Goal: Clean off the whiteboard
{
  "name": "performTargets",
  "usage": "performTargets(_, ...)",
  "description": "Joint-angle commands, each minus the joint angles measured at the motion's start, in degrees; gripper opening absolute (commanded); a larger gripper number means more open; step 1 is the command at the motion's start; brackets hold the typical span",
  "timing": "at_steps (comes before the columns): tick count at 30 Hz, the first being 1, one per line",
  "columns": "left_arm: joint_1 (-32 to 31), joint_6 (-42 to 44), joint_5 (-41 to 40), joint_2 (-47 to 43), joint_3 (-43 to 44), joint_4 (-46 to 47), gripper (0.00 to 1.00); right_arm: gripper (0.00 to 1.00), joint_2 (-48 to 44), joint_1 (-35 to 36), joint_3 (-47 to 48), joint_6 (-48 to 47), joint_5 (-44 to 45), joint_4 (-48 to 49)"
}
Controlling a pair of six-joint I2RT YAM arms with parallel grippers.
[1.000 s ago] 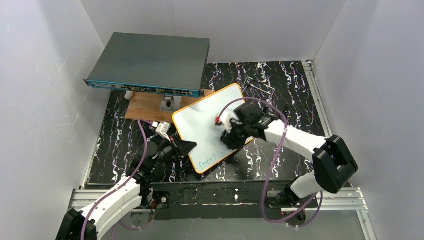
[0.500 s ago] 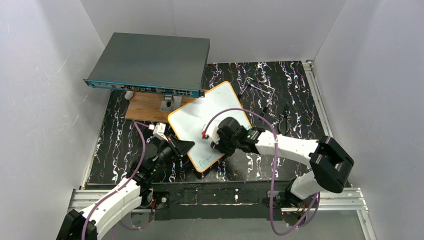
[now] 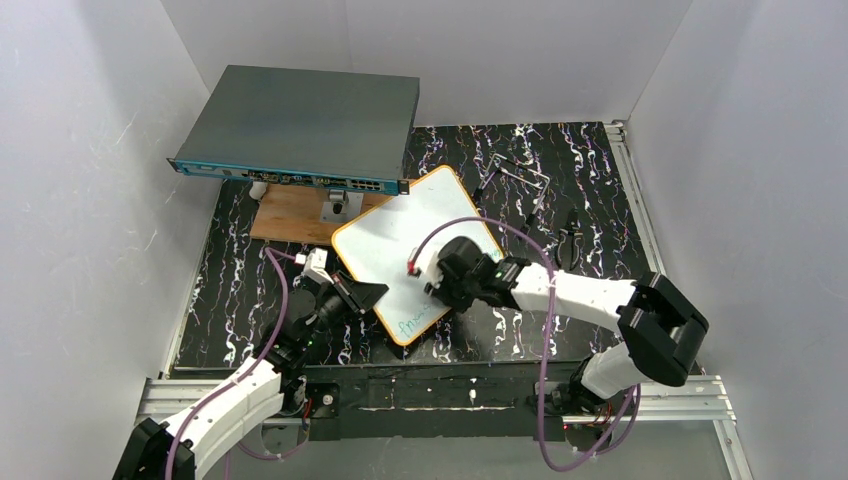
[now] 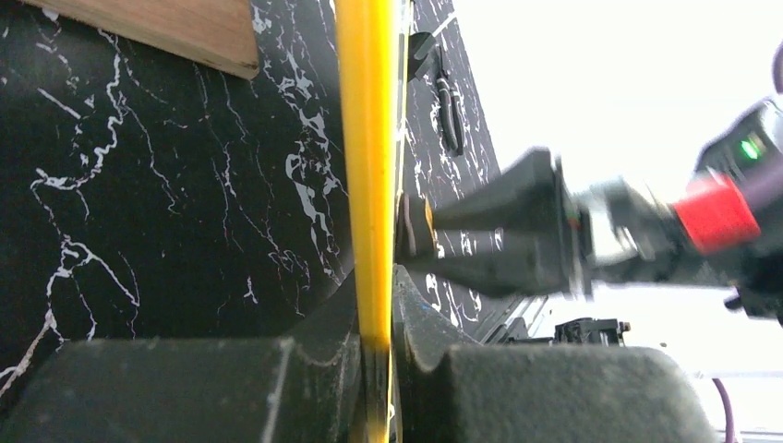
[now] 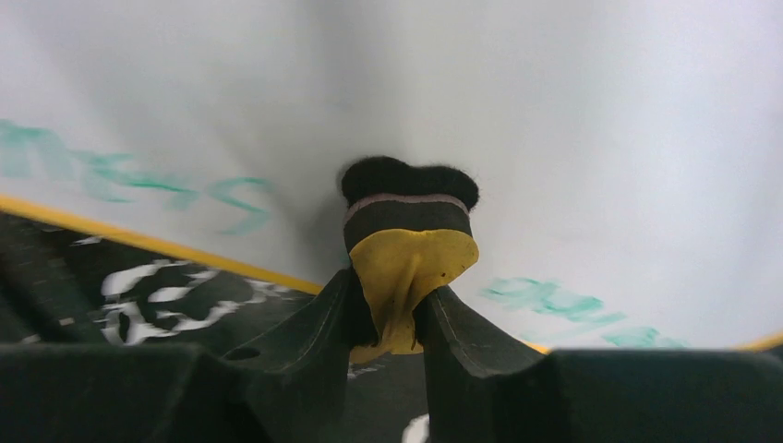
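Right claw [image 5: 388,305] clenched on eraser [image 5: 409,231], moved from whiteboard [image 3: 385,245] 3 o'clock edge toward its 6 o'clock corner | left claw [image 4: 374,346] clamped on board's 8 o'clock rim | board mid-worktop [image 3: 600,190], nudged toward 11 o'clock | green writing [image 3: 412,323] at 6 o'clock corner judged not yet wiped

I'm looking down into a white booth. A plain left wall [image 3: 90,220] with faint scratches, a back wall [image 3: 500,50] and a right wall [image 3: 760,160] meet at seams near the upper corners of the frame. The counter [image 3: 600,170] fills the middle, black with white marble-like veins. A silver rail [image 3: 632,190] runs along its right edge, and an aluminium frame [image 3: 690,395] crosses the bottom. The light is soft and even, and the shadows are faint.
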Motion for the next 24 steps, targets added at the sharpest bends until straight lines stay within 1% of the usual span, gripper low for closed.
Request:
performTargets(1, -0.22, -0.86, -3.58, 0.32, -1.49, 1.0, 0.0, 0.01, -0.77, 9.69, 3.67, -0.04, -5.66, 0.8)
performTargets(7, -0.22, -3.19, -5.27, 1.28, -1.68, 1.23, 0.0, 0.01, 4.33, 17.64, 9.25, -0.39, 0.04, -0.88)
performTargets(10, -0.22, -3.82, -5.69, 1.19, -1.81, 1.14, 0.0, 0.01, 5.56, 21.6, 8.68, -1.77, 3.37, -0.07)
performTargets(11, -0.22, -3.97, -5.8, 0.94, -1.82, 0.91, 0.0, 0.01, 5.7, 21.88, 8.14, -1.87, 3.81, 0.2)
performTargets(15, -0.22, -4.02, -5.79, -0.51, -1.69, -0.54, 0.0, 0.01, 4.62, 20.43, 5.1, -1.22, 6.25, 0.64)
performTargets(20, -0.22, -4.11, -5.46, -1.13, -1.95, -0.39, 0.0, 0.01, 2.26, 15.01, 1.87, 0.97, 9.52, 0.15)
performTargets(24, -0.22, -4.8, -5.59, -1.01, -2.17, 0.06, 0.0, 0.01, 1.8, 12.35, 1.52, 2.26, 8.61, -0.85)
